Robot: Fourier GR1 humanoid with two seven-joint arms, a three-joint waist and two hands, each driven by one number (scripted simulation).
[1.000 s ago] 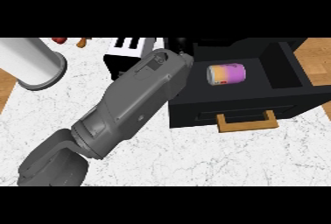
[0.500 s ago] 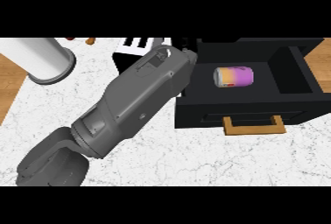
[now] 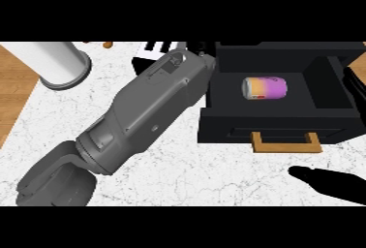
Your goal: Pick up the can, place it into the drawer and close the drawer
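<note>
The can (image 3: 265, 88), purple and orange with a white end, lies on its side inside the open black drawer (image 3: 279, 120). The drawer's wooden handle (image 3: 286, 143) faces me. My left forearm (image 3: 143, 116) runs from the lower left up to the drawer's left rear corner. Only a dark bit of the left hand (image 3: 194, 49) shows there, apart from the can. My right hand (image 3: 330, 184) shows at the lower right, below the handle, with a finger stretched toward the left and nothing in it.
A tall white cylinder (image 3: 60, 65) stands at the back left of the marble counter (image 3: 214, 174). A black-and-white striped object (image 3: 157, 47) sits behind the left forearm. The counter's left edge meets wooden floor (image 3: 13, 97).
My right hand has come into view at the lower right, in front of the drawer. The can still lies in the drawer, and the left forearm has barely moved.
</note>
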